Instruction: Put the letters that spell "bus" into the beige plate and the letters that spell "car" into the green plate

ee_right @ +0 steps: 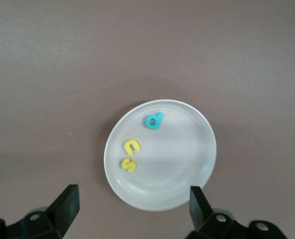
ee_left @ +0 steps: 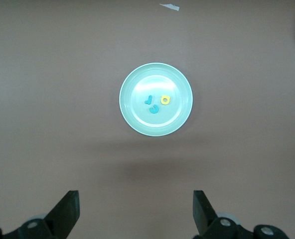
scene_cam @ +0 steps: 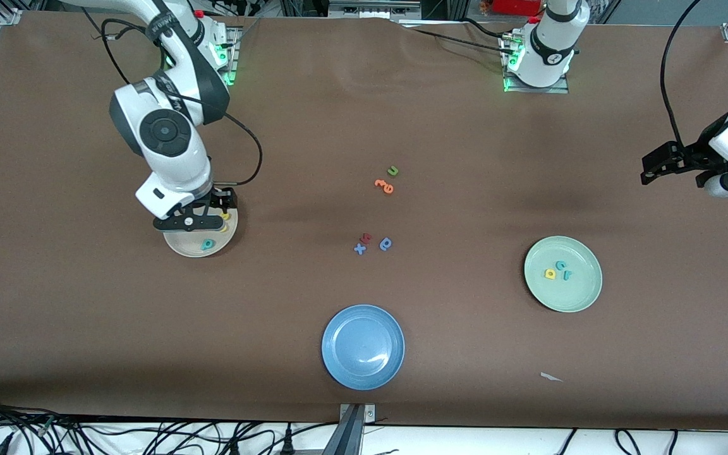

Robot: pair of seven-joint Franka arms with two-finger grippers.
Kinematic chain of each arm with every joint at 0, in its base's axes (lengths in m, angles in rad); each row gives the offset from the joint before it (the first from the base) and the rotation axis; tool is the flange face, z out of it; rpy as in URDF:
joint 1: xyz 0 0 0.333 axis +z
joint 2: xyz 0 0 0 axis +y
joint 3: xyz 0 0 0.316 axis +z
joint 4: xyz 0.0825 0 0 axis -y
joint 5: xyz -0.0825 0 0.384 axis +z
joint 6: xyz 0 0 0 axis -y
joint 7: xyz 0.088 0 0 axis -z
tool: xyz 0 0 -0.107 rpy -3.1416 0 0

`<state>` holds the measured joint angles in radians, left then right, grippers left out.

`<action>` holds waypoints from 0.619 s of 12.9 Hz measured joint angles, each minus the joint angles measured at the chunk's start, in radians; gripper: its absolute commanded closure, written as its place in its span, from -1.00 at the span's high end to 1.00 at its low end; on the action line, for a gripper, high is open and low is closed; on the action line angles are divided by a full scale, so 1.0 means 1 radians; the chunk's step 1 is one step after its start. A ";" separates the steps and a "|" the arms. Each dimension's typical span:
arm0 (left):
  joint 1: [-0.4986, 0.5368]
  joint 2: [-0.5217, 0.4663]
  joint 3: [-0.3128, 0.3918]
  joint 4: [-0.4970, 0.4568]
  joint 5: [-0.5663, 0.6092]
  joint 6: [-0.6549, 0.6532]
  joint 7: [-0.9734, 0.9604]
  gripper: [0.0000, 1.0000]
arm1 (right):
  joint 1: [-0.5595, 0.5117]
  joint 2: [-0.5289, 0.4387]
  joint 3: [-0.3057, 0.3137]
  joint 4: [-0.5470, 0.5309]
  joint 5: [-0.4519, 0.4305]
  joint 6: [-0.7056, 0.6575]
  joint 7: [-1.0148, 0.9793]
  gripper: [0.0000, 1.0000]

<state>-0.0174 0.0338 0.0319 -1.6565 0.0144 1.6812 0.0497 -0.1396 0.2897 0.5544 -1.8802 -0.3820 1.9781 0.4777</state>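
Yellow "u" (ee_right: pixel 131 146), "s" (ee_right: pixel 128 165) and teal "b" (ee_right: pixel 154 120) lie in the beige plate (ee_right: pixel 197 169) under the empty, spread right gripper (ee_right: pixel 132 209), which is well clear of the plate; the left gripper (ee_left: pixel 135 211) waits, spread, over the table beside the green plate (ee_left: pixel 137 124) holding "car".

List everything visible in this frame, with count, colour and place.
beige plate: one, cream, right arm's end of the table.
bus letters: three, two yellow, one teal, in the beige plate.
green plate: one, mint, left arm's end.
car letters: three, two teal, one yellow, in the green plate.
blue plate: one, nearest the front camera, mid-table.
loose letters: five, green, orange, red, two blue, mid-table.
paper scrap: one, white.
right gripper: open, over the beige plate.
left gripper: open, waiting.
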 measured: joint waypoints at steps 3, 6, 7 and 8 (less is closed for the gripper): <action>0.001 -0.005 0.002 0.000 0.000 -0.013 0.002 1.00 | -0.002 -0.001 -0.012 0.115 0.069 -0.148 -0.097 0.96; 0.001 -0.014 0.000 0.000 0.000 -0.014 0.002 1.00 | 0.020 -0.013 -0.102 0.230 0.165 -0.271 -0.227 0.96; 0.001 -0.016 0.000 0.000 0.000 -0.015 0.003 1.00 | 0.042 -0.025 -0.164 0.257 0.209 -0.302 -0.277 0.96; 0.001 -0.017 -0.001 0.000 0.000 -0.015 0.003 1.00 | 0.068 -0.038 -0.237 0.276 0.254 -0.327 -0.329 0.96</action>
<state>-0.0163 0.0170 0.0310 -1.6564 0.0143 1.6664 0.0528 -0.0714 0.2515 0.3172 -1.6042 -0.1277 1.6513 0.1485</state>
